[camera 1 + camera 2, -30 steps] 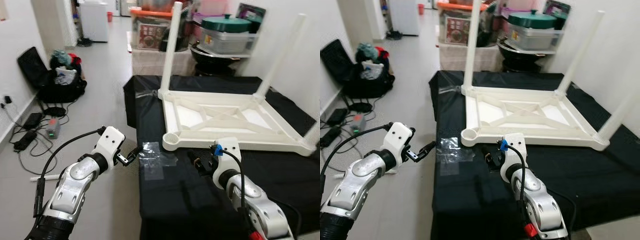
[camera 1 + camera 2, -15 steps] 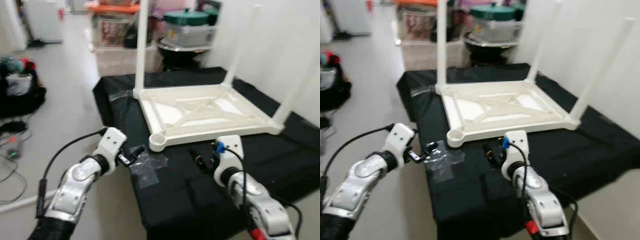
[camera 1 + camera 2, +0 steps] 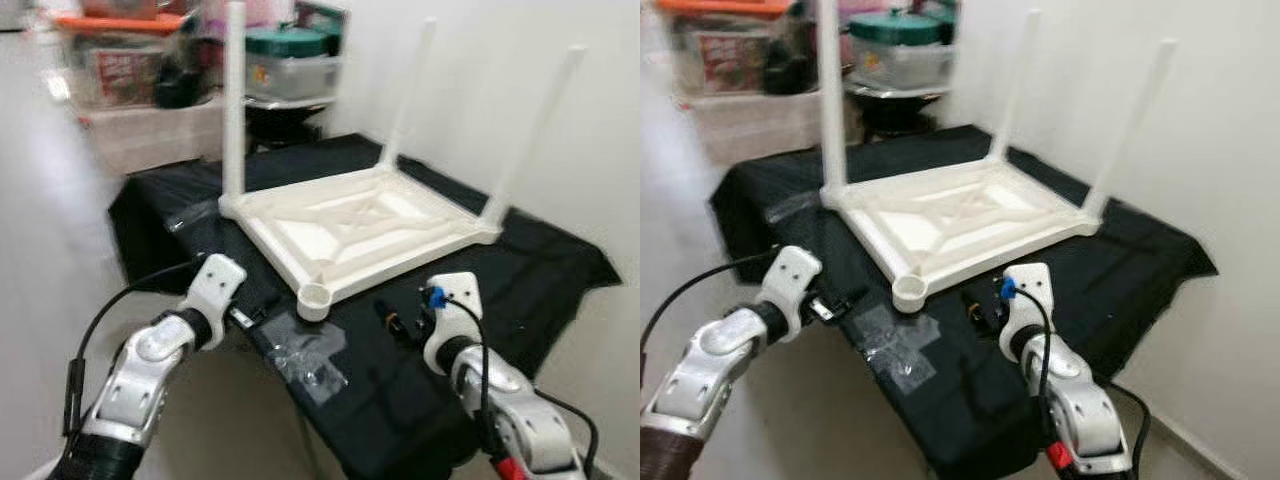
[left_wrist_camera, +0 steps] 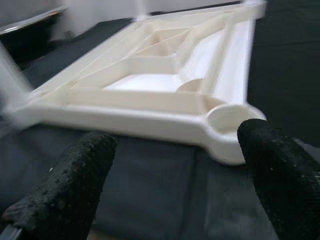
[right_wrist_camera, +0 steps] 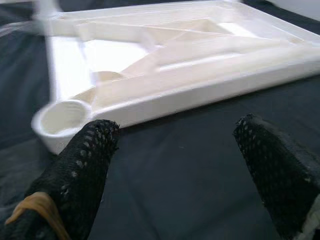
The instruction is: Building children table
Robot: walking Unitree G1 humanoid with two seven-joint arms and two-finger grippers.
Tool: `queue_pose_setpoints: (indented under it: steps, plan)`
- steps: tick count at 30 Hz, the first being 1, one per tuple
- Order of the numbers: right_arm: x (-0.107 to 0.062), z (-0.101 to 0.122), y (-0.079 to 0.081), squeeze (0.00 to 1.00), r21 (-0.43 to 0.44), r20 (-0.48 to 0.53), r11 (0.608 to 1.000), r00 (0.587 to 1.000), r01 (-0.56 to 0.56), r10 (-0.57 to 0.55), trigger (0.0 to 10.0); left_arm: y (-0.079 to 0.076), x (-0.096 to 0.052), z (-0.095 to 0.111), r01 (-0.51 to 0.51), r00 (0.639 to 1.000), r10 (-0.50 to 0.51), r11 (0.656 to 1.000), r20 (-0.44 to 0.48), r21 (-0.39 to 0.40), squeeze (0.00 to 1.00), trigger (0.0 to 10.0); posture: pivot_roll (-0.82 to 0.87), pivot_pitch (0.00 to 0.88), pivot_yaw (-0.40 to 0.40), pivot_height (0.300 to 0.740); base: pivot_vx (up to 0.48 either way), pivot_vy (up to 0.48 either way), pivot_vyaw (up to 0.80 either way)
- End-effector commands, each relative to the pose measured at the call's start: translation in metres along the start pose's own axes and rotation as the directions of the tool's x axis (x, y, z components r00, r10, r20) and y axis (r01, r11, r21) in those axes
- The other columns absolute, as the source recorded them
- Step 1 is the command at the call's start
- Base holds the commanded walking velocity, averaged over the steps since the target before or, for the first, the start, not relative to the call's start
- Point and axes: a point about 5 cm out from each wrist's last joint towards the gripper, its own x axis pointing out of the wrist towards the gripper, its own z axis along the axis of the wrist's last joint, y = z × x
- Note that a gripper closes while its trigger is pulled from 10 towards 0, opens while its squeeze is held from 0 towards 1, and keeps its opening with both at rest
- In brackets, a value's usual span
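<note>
Table [image 3: 345, 225] is seen upside down on black cloth [image 3: 520, 270], just ahead of both grippers; left gripper [image 4: 170, 180] and right gripper [image 5: 175, 170] are held spread apart, nothing gripped.

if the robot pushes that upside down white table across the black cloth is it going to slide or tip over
The white table lies flat on its top, so it will probably slide rather than tip. It looks like hollow ribbed plastic, likely light and stiff. The black cloth may bunch and drag. Three upright legs are fitted; pushing them high could rock it.
</note>
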Motion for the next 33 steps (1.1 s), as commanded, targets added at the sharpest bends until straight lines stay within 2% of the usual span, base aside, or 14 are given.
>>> queue_pose_setpoints:
  steps: [1, 13, 27, 33]
  plan:
    - [-0.0009, -0.0042, -0.0041, 0.0, 0.001, -0.018, 1.0, 1.0, 0.019, -0.019, 10.0, -0.0088, 0.0039, 0.0007, 0.035, 0.999, -0.035, 0.999, 0.0, -0.004, 0.0, 10.0, 0.07, 0.0, -0.081, 0.74, 0.0, 0.48, -0.8]
    - [-0.0004, -0.0029, -0.004, 0.0, 0.008, -0.006, 1.0, 1.0, 0.019, -0.019, 10.0, -0.0076, 0.0029, 0.0009, 0.032, 0.999, -0.032, 0.999, 0.002, -0.002, 0.0, 10.0, 0.07, 0.0, -0.08, 0.74, 0.0, 0.48, -0.8]
    - [0.0006, -0.0024, -0.0056, 0.0, -0.015, 0.005, 0.999, 1.0, 0.031, -0.031, 10.0, -0.0069, 0.0037, 0.0011, 0.029, 1.0, -0.029, 1.0, 0.003, -0.002, 0.0, 10.0, 0.07, 0.0, -0.079, 0.74, 0.0, 0.48, 0.0]
    - [0.0008, -0.0023, -0.0062, 0.0, -0.024, 0.009, 0.999, 0.999, 0.036, -0.036, 10.0, -0.0064, 0.0035, 0.0018, 0.026, 1.0, -0.026, 1.0, 0.01, 0.004, 0.0, 10.0, 0.07, 0.0, -0.079, 0.74, 0.0, 0.054, 0.0]
